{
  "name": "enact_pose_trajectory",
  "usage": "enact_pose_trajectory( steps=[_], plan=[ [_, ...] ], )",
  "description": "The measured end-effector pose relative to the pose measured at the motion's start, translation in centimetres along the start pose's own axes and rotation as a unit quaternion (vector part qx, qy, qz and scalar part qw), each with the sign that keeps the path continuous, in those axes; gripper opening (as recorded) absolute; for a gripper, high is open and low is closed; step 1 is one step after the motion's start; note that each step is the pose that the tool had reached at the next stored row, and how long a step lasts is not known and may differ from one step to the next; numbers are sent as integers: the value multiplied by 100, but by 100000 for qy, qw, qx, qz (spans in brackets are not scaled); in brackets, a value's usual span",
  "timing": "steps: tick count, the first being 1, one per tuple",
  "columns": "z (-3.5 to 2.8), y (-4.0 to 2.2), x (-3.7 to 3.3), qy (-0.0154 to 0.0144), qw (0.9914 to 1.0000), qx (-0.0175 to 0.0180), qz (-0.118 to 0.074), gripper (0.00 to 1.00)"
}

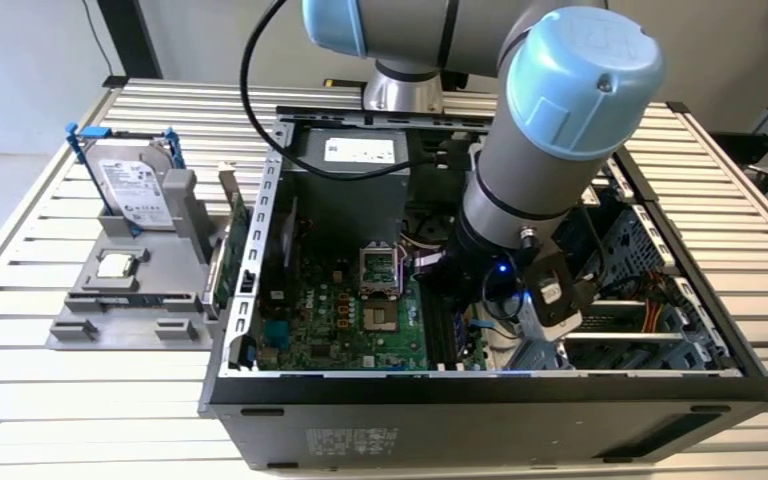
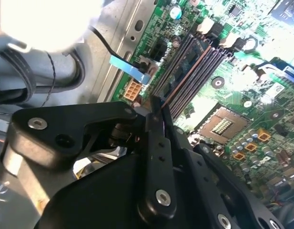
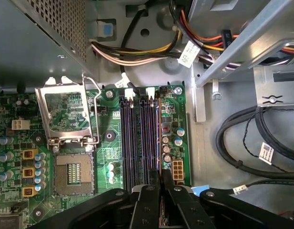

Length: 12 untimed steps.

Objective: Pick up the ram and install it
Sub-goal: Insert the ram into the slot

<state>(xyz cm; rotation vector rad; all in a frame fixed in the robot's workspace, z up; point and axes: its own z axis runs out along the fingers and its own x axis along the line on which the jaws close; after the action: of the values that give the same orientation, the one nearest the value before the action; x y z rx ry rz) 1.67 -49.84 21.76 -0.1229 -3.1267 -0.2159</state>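
My gripper [image 3: 161, 180] is down inside the open computer case [image 1: 491, 385], right over the near end of the dark memory slots [image 3: 139, 138]. Its two black fingers [image 3: 150, 195] stand almost together, shut on the ram [image 3: 160, 174]. The ram is seen edge-on as a thin strip between them, in line with the slot nearest the capacitors. In the second wrist view the gripper [image 2: 161, 102] meets the end of the slots [image 2: 194, 67]. In the exterior view the arm's wrist [image 1: 491, 270] hides the fingers.
The open processor socket [image 3: 74, 172] lies beside the slots. Black cables [image 3: 251, 138] and a metal bracket [image 3: 242, 47] crowd the other side. Outside the case, a grey fixture [image 1: 77, 330] holds a hard drive [image 1: 133, 185] and a processor chip [image 1: 117, 265]. A green card [image 1: 235, 240] stands against the case wall.
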Motion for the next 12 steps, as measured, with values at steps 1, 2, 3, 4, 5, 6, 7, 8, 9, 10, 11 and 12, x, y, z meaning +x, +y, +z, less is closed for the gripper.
enact_pose_trajectory(
  steps=[1,2,3,4,5,6,7,8,9,10,11,12],
  plan=[
    [3,0,0,-3,100000,-14,4,0],
    [5,0,0,-5,100000,-28,7,0],
    [5,0,0,-5,100000,-31,5,0],
    [5,0,0,-8,100000,-46,5,0],
    [5,0,0,-2,100000,-85,6,0],
    [5,0,1,6,100000,-164,12,0],
    [5,0,0,14,100000,-265,7,0],
    [5,1,0,20,99999,-348,3,0],
    [5,1,0,23,99999,-409,6,0],
    [6,1,0,27,99999,-460,3,0],
    [6,1,-1,33,99999,-495,-14,0],
    [7,0,-1,39,99999,-500,-50,0]
  ],
)
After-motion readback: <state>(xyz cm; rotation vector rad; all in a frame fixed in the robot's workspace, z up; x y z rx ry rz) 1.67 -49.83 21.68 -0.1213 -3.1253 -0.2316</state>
